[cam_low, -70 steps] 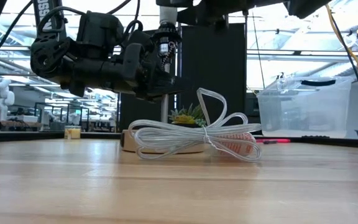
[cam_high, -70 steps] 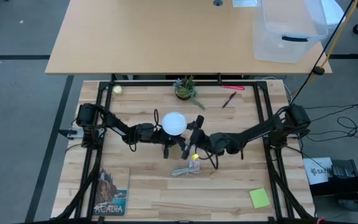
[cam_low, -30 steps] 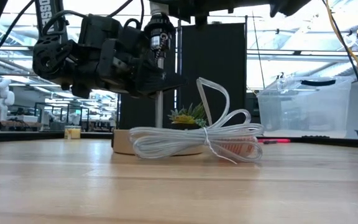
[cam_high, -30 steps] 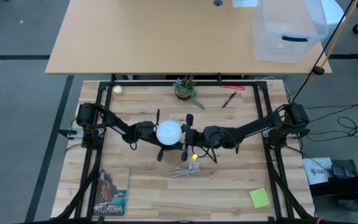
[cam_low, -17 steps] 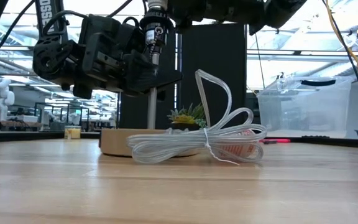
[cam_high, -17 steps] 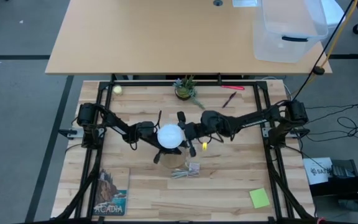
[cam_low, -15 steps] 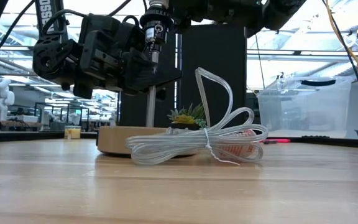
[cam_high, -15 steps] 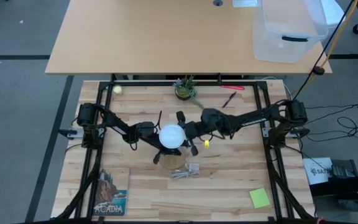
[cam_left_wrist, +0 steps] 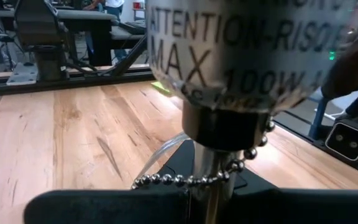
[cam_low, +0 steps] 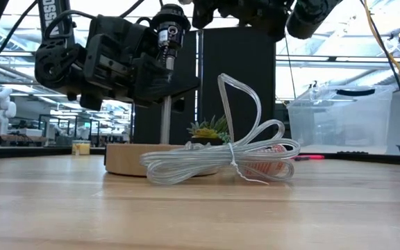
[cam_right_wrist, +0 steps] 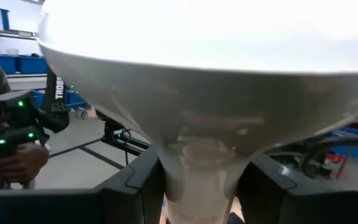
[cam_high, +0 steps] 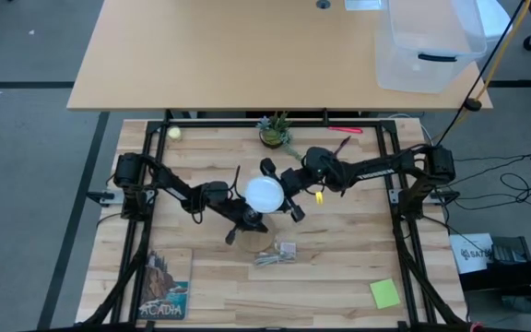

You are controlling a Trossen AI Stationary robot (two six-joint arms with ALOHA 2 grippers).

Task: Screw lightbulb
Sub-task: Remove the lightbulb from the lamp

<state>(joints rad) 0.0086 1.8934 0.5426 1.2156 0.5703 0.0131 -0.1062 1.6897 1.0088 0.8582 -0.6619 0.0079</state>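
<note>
We lose the lightbulb [cam_right_wrist: 204, 74] globe past the right wrist view's edge, its screw base hidden, socket lettering [cam_left_wrist: 241, 37] blurred and cropped in the left wrist view

1. I see the small white lightbulb with a round globe head [cam_high: 265, 193] held in my right gripper above the middle of the wooden table, its globe facing straight up at my overhead camera, so it is upright.
2. In my right wrist view the lightbulb [cam_right_wrist: 210, 93] fills the picture: the white globe narrows to a pale grey cone, pointing down.
3. Its metal screw base is hidden from me.
</note>
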